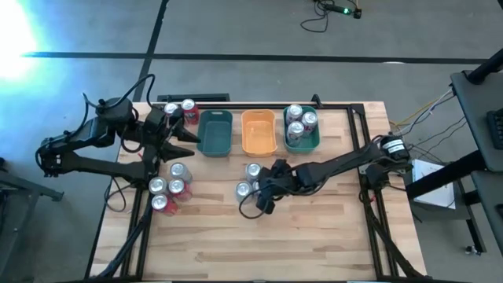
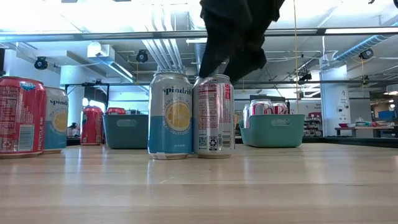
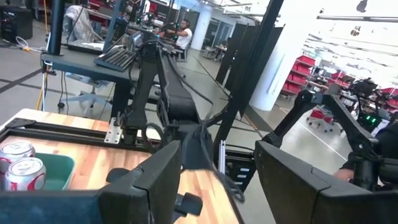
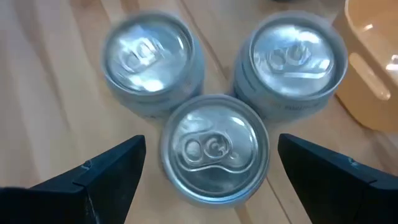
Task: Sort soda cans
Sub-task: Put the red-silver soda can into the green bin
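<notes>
Hovering our right gripper [image 4: 208,171] over three clustered cans, we keep jaws apart, the nearest can [image 4: 214,149] between them; our left gripper [image 1: 182,135], jaws apart, holds nothing.

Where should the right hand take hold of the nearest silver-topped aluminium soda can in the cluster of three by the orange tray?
Grip the silver-topped aluminium soda can across its round side wall, coming straight down from above. It stands upright, centred between the right hand's open fingers, with two neighbouring cans crowding its far side.
</notes>
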